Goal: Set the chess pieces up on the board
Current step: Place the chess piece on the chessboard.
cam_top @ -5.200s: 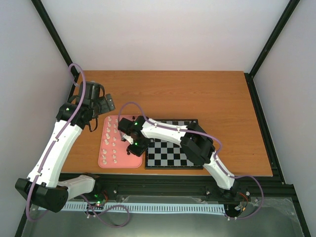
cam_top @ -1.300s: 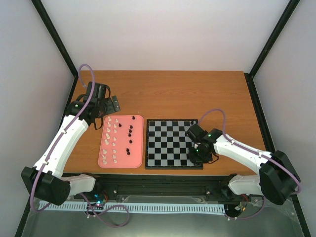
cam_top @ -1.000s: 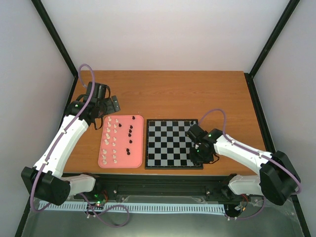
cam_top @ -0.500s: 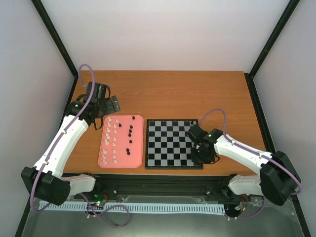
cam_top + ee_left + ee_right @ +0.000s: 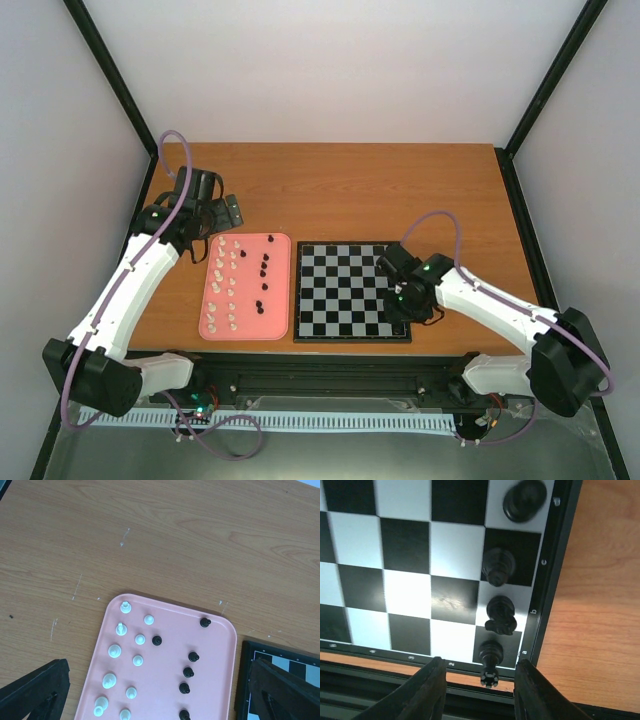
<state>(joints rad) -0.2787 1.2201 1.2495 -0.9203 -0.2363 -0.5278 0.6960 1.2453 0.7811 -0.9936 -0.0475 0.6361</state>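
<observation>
The worktop's (image 5: pixel 350 190) board (image 5: pixel 335 285), at 3 o'clock of the pink tray (image 5: pixel 280 325), looks barely started, with the left gripper (image 5: pixel 157 680) wide near the tray's 11 o'clock corner and the right gripper (image 5: pixel 479 680) about half open over the board's 5 o'clock corner — just four black chess pieces (image 5: pixel 500 612) stand placed, the rest waiting in the tray.

You have one flat black-and-white checkered board (image 5: pixel 340 290) and one pink rounded tray (image 5: pixel 280 325). Four small black chess pieces (image 5: pixel 500 614) stand on the board. On the tray, the left wrist view shows six more black ones and at least ten small white chess pieces (image 5: pixel 114 651); its near end is cut off there.
</observation>
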